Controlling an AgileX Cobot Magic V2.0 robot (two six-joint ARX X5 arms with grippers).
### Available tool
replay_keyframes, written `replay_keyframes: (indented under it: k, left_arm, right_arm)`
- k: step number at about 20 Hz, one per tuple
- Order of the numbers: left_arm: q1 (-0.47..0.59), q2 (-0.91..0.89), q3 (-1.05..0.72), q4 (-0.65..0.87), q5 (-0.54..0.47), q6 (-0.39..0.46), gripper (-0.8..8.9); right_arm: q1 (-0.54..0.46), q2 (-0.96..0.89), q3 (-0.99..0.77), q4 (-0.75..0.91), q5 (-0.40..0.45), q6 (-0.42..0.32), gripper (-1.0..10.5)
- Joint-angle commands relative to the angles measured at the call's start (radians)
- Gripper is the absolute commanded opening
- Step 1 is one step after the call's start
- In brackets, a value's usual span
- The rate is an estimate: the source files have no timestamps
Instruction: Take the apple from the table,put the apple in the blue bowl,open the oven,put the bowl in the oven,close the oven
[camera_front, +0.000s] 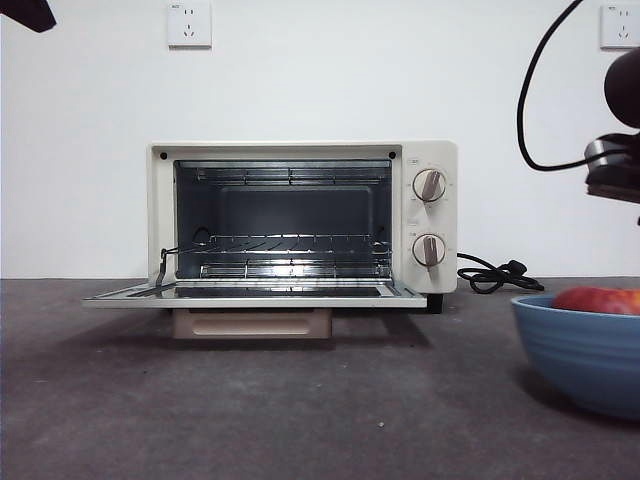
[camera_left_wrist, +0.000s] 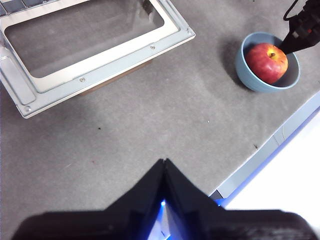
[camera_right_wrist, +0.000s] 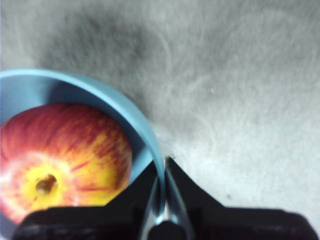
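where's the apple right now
The apple sits inside the blue bowl on the table, at the front view's right edge, off to the side of the open oven. The right gripper grips the bowl's rim.

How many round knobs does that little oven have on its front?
2. Both sit on the oven's right-hand panel, beside the open door: the upper knob directly above the lower knob. Other sides of the oven are not visible.
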Motion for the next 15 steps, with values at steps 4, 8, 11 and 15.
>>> replay_keyframes:
  k: [4, 8, 11, 15]
  left_arm:
    - [-0.001, -0.003, 0.0, -0.005, 0.006, 0.0, -0.04]
    - [-0.001, -0.006, 0.0, -0.034, 0.005, 0.0, -0.04]
    - [-0.001, -0.035, 0.0, -0.044, 0.005, 0.0, -0.04]
    - [-0.001, -0.109, 0.0, -0.046, -0.002, -0.001, -0.04]
  right_arm:
    - [0.124, -0.059, 0.093, 0.032, -0.032, 0.179, -0.1]
    - [0.251, -0.003, 0.307, 0.039, -0.008, 0.262, -0.1]
    - [0.289, 0.117, 0.504, 0.008, -0.009, 0.272, -0.1]
    - [0.301, 0.326, 0.778, -0.066, -0.018, 0.292, -0.1]
